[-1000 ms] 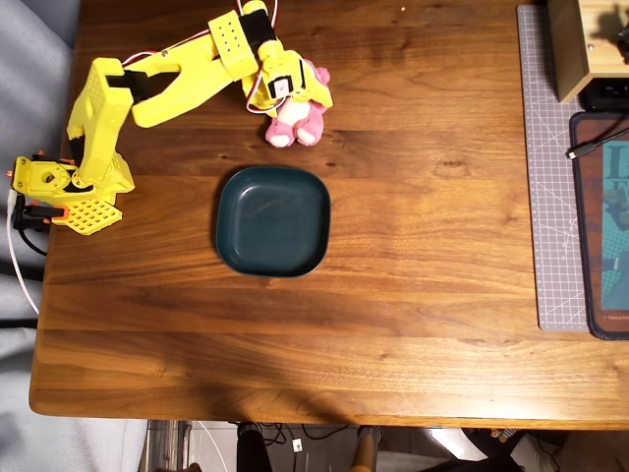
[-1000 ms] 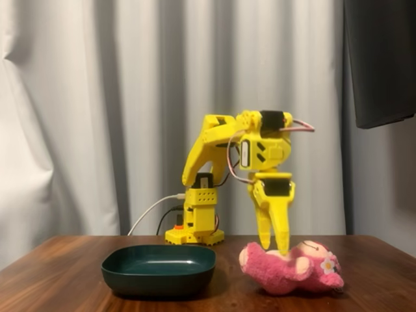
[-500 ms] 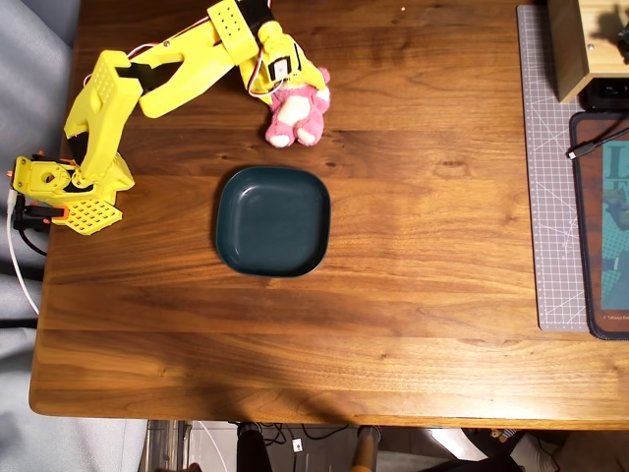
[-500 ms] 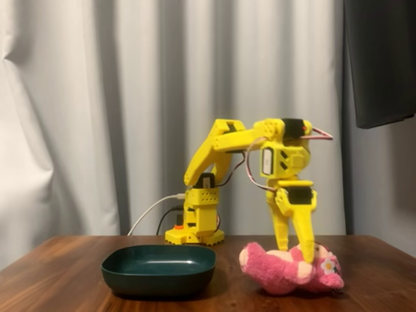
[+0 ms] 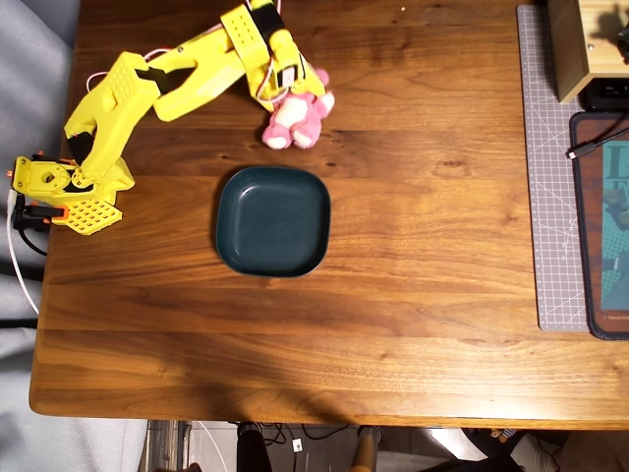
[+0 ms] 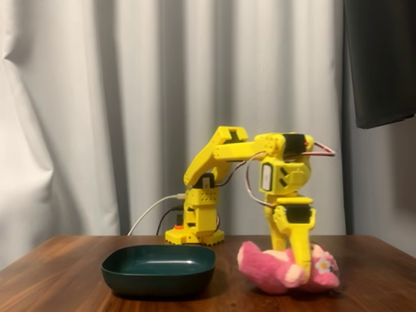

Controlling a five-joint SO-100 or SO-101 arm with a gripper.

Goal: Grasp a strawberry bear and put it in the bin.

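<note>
The strawberry bear (image 5: pixel 298 120) is a small pink plush that lies on the wooden table just beyond the bin; it also shows in the fixed view (image 6: pixel 273 268). The bin (image 5: pixel 273 220) is a dark teal rounded-square dish, empty, left of the bear in the fixed view (image 6: pixel 158 266). My yellow gripper (image 5: pixel 292 90) points straight down onto the bear (image 6: pixel 291 260). Its fingers (image 6: pixel 299 250) are close together and press into the plush. The bear still rests on the table.
The arm's base (image 5: pixel 59 187) stands at the table's left edge with cables beside it. A grey cutting mat (image 5: pixel 550 197), a dark pad (image 5: pixel 601 226) and a wooden box (image 5: pixel 580 44) lie at the right. A white curtain (image 6: pixel 130 97) hangs behind.
</note>
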